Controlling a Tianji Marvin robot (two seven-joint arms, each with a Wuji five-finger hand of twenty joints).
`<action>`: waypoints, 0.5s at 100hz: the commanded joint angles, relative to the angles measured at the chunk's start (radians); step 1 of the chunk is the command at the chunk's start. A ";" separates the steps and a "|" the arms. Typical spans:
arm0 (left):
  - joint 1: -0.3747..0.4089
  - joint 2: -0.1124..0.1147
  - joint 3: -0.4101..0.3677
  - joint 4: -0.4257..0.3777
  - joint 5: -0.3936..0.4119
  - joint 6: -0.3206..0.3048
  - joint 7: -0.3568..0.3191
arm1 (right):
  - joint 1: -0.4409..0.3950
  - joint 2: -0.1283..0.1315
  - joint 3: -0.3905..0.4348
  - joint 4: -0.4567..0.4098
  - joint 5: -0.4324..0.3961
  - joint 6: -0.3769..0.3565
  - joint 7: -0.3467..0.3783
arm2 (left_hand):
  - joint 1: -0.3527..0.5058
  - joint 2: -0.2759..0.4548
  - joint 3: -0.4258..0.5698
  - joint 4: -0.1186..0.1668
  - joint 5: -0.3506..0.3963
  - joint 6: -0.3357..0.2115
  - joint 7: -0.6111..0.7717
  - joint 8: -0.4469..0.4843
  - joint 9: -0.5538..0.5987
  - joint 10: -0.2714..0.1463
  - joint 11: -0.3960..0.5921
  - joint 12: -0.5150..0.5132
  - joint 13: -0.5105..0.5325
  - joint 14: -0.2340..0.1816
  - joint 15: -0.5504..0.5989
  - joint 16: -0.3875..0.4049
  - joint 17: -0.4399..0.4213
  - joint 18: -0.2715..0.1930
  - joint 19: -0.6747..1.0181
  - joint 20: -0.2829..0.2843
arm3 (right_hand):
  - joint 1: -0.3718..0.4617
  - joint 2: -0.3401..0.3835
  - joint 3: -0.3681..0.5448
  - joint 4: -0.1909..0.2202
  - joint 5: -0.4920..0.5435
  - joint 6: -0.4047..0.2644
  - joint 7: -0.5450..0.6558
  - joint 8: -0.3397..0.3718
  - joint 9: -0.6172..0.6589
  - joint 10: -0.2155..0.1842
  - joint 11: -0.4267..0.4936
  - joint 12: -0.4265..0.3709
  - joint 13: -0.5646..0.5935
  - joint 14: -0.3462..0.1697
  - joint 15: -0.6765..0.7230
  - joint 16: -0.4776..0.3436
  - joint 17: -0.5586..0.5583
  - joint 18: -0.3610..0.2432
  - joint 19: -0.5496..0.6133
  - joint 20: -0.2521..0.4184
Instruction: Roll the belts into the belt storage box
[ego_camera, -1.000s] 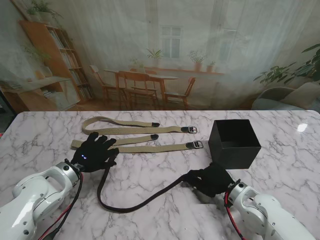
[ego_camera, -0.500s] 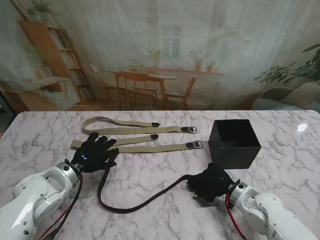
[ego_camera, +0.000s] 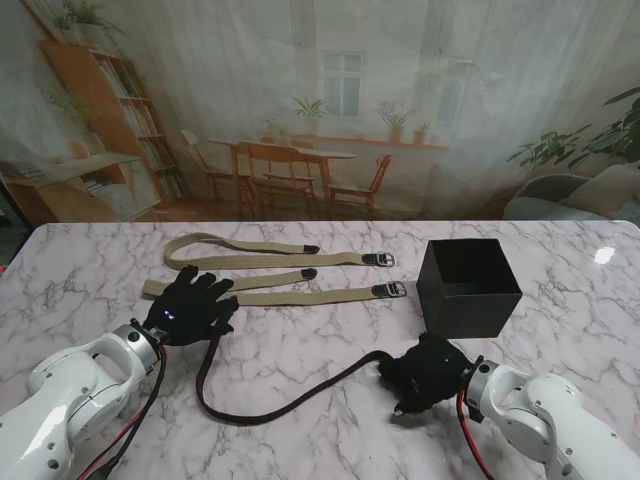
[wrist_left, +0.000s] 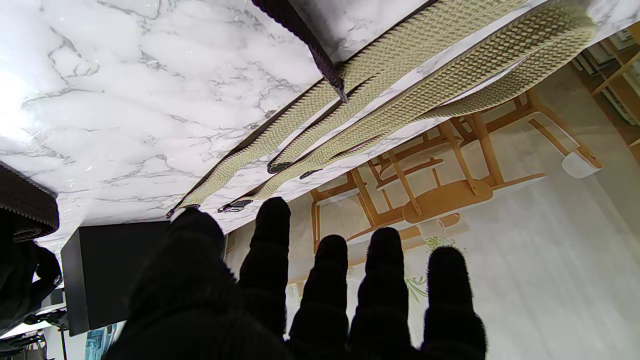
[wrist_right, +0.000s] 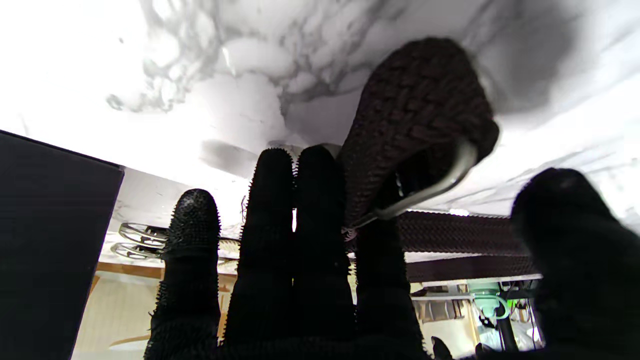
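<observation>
A black woven belt (ego_camera: 280, 405) curves across the marble table between my two hands. My right hand (ego_camera: 430, 372) is curled on its buckle end. In the right wrist view that end (wrist_right: 415, 110) is folded up over my fingers (wrist_right: 280, 235), with the metal buckle (wrist_right: 440, 182) showing. My left hand (ego_camera: 190, 305) lies open, fingers spread, by the belt's tail tip (wrist_left: 340, 92), which rests on the tan belts. Two tan belts (ego_camera: 290, 295) (ego_camera: 270, 255) lie stretched out farther from me. The black open-topped box (ego_camera: 468, 287) stands just beyond my right hand.
The box wall (wrist_right: 50, 240) is close beside my right hand's fingers. The tan belts' buckles (ego_camera: 388, 275) lie just left of the box. Beyond the table's far edge hangs a printed backdrop of a room.
My right hand has rolled over the buckle end and shifted slightly right and nearer to me, dragging that end of the black belt along. The left hand has stayed put.
</observation>
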 joint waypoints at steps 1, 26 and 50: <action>-0.001 0.000 0.003 0.003 0.001 -0.002 -0.013 | -0.028 0.011 0.009 -0.012 -0.005 -0.007 0.013 | 0.023 0.018 -0.013 -0.019 0.015 0.011 0.011 0.012 -0.027 0.016 -0.019 0.011 0.013 0.009 -0.011 -0.003 -0.018 0.039 -0.030 -0.015 | -0.046 0.008 0.058 0.029 -0.021 0.179 0.014 -0.014 -0.038 -0.058 -0.083 -0.055 0.019 -0.040 -0.047 -0.025 -0.013 -0.020 -0.011 0.003; 0.000 0.000 0.003 0.005 0.002 -0.001 -0.013 | -0.069 0.014 0.058 -0.099 0.034 -0.002 0.177 | 0.028 0.015 -0.012 -0.019 0.015 0.010 0.012 0.014 -0.026 0.015 -0.018 0.011 0.013 0.009 -0.011 -0.003 -0.018 0.039 -0.031 -0.016 | -0.024 -0.056 0.277 0.056 -0.105 0.270 -0.040 -0.028 -0.089 -0.047 -0.217 -0.160 -0.034 -0.080 -0.154 -0.155 -0.006 -0.102 -0.044 -0.053; -0.001 0.000 0.003 0.006 0.001 -0.003 -0.017 | -0.083 0.018 0.075 -0.131 -0.004 -0.004 0.211 | 0.030 0.014 -0.012 -0.020 0.016 0.009 0.014 0.017 -0.025 0.016 -0.017 0.012 0.014 0.008 -0.011 -0.003 -0.018 0.038 -0.032 -0.017 | 0.106 -0.150 0.632 0.153 -0.151 0.254 -0.028 0.000 -0.088 -0.088 -0.248 -0.173 -0.059 -0.114 -0.140 -0.188 0.008 -0.127 -0.016 -0.077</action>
